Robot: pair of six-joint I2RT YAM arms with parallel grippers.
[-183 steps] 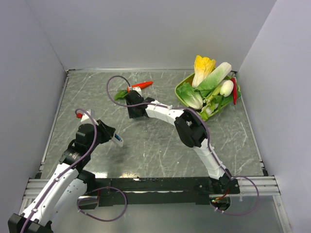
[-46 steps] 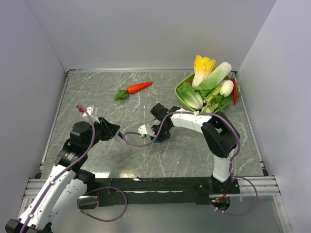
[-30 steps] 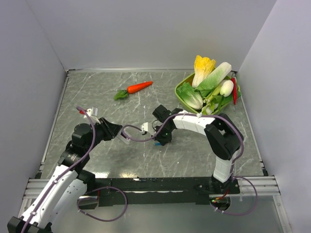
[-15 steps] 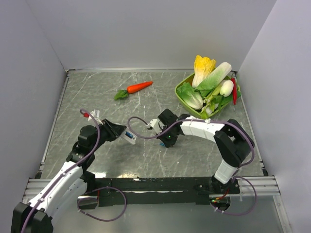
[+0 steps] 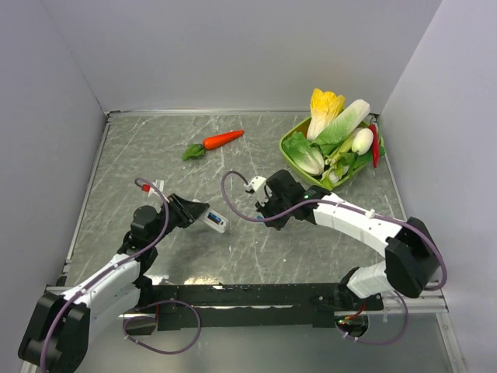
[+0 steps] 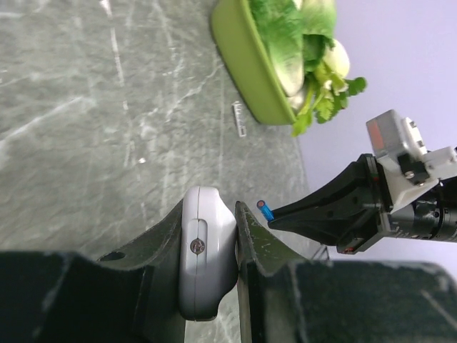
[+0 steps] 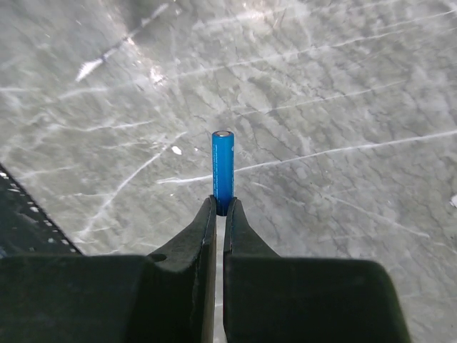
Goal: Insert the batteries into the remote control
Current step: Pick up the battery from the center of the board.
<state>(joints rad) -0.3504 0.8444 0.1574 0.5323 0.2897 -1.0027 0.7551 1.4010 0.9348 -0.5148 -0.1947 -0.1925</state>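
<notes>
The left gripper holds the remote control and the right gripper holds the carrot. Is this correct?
Not the carrot: the right wrist view shows the right gripper pinching a blue battery. The left gripper does hold the remote control.

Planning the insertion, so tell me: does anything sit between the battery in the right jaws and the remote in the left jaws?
Nothing visible does. In the left wrist view only open air separates the blue battery from the remote control. The carrot lies far behind both.
</notes>
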